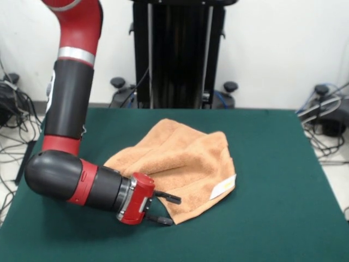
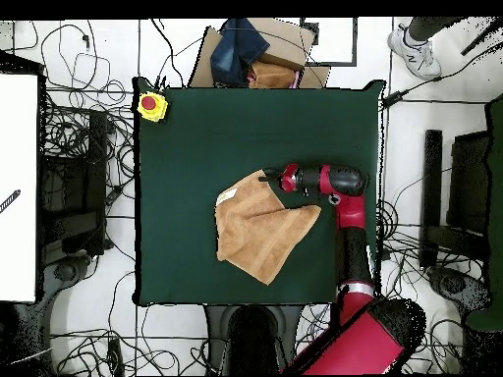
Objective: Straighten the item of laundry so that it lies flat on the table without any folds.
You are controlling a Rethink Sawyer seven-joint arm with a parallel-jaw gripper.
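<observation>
Low at the near edge of the towel (image 1: 182, 164), gripper (image 1: 166, 210) lying almost flat along the table (image 1: 272, 218), jaws apart, lower finger just short of the corner, upper one over the hem, not yet closed; beyond, peach terry cloth near mid-table, doubled over itself in soft layers, white label (image 1: 223, 188) at the near right edge; likely light, limp and grippy on felt, so best pinched at a loose corner and dragged outward, top layer alone; farther back, black pedestal (image 1: 177, 52).
</observation>
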